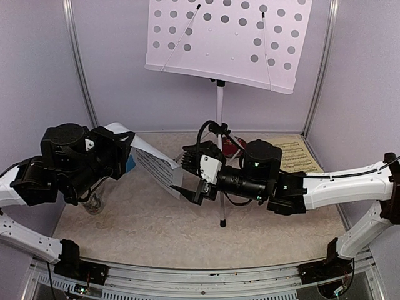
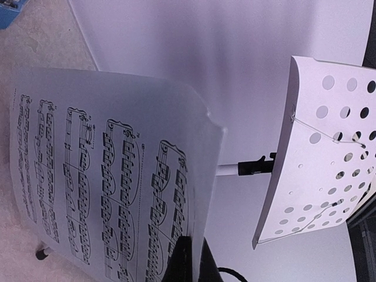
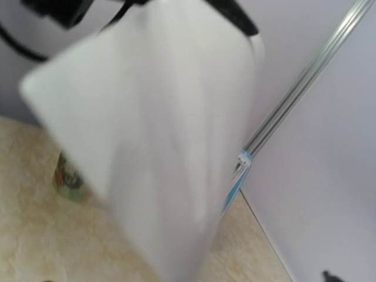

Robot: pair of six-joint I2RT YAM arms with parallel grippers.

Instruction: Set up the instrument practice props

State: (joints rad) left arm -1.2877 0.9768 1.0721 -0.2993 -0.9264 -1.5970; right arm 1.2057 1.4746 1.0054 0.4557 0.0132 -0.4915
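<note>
Top external: one stand, one yellow sheet, one white sheet clamped by left gripper; right gripper spread wide.

The left arm and right arm have white links, bulky black joint housings, and a black cable looping above the right gripper and its white plate.

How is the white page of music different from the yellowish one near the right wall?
The white music sheet is held up off the table, pinched by the left gripper and tilted on edge; the yellow music sheet lies flat on the table at the back right. The white music sheet's paper is plain white, while the yellow music sheet's paper is a cream-yellow. Both carry printed staves of notes.
</note>
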